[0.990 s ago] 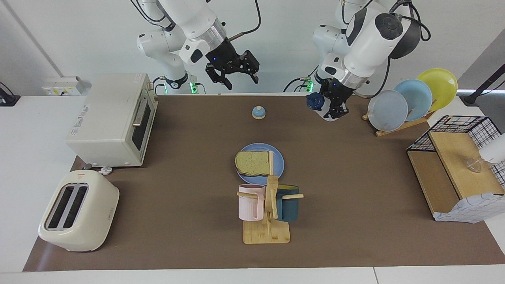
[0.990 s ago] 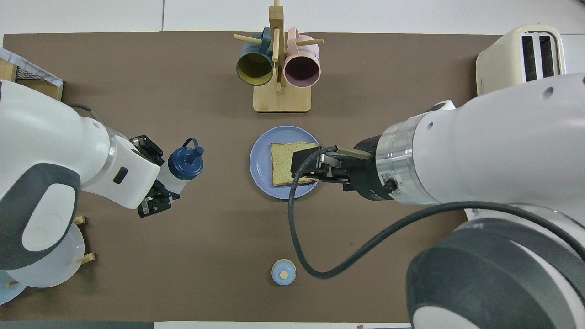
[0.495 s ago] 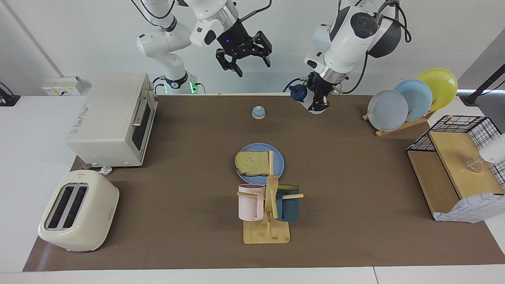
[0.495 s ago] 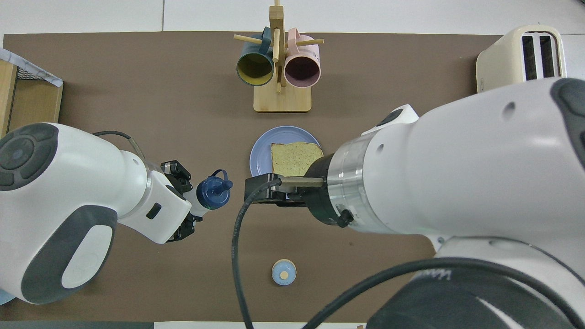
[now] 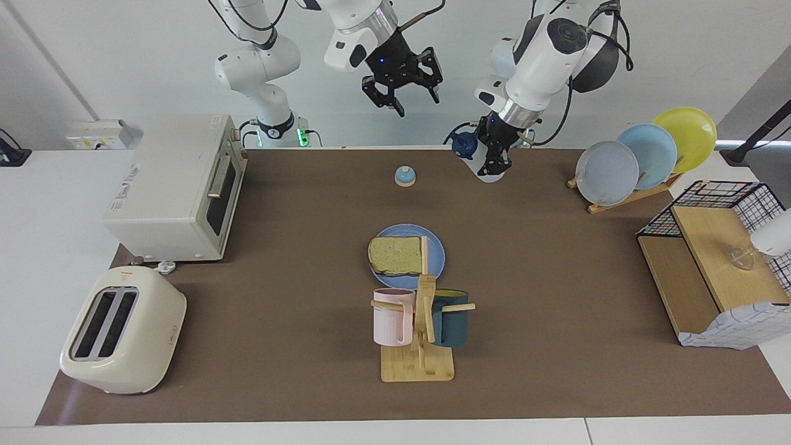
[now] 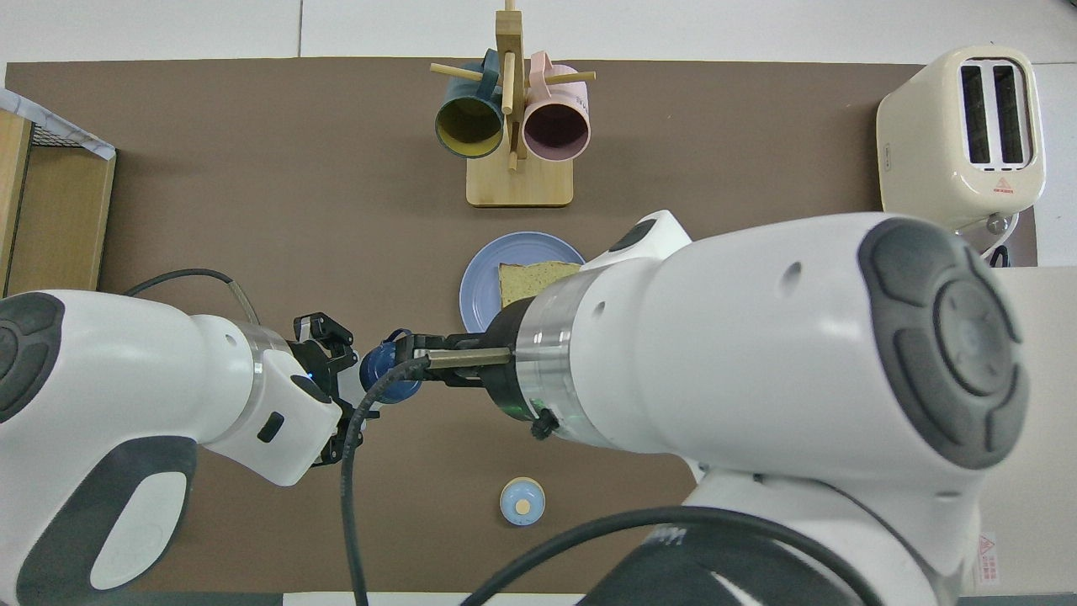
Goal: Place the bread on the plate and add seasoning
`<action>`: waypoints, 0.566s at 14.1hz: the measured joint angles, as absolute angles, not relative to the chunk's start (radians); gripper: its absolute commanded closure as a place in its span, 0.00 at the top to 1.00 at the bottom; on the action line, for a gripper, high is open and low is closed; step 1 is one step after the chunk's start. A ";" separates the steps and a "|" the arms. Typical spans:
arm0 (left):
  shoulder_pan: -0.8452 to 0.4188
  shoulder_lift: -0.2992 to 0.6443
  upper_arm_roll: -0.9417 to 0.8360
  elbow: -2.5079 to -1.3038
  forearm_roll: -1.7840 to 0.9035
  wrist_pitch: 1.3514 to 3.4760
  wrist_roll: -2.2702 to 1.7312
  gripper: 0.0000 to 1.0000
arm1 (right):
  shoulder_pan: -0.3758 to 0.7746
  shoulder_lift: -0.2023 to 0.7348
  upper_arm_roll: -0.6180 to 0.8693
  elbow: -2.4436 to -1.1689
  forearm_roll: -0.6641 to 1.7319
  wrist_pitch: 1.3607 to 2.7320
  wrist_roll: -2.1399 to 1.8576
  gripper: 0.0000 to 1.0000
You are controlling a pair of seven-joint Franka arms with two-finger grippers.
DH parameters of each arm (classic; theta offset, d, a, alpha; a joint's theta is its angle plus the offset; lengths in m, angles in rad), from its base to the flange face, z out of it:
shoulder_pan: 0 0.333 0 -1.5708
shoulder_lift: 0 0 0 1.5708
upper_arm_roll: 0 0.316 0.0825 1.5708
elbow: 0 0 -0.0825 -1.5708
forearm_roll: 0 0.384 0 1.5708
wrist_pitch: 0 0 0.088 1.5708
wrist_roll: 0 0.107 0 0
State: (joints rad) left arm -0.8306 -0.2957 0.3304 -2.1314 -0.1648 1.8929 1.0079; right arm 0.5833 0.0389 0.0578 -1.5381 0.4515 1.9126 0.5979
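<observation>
Left gripper, raised over the robots' edge of the table, clamped on the seasoning bottle, navy cap tipped toward the right arm. Right gripper, higher still and well above that same edge, fingers spread apart, nothing between them. Small blue-domed bell on the mat beneath. Farther out, mid-table, bread slice flat on the blue plate. Just past the plate, wooden mug rack carrying a pink mug and a dark teal mug.
</observation>
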 measured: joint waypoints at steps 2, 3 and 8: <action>-0.831 -0.301 0.329 -2.134 -0.173 1.894 1.000 0.00 | 0.613 0.057 0.058 -1.543 0.442 1.946 0.598 0.57; -0.831 -0.301 0.328 -2.135 -0.178 1.895 0.999 0.00 | 0.619 0.061 0.058 -1.543 0.439 1.950 0.598 0.56; -0.831 -0.301 0.325 -2.143 -0.188 1.901 0.996 0.00 | 0.621 0.061 0.058 -1.541 0.437 1.952 0.598 0.45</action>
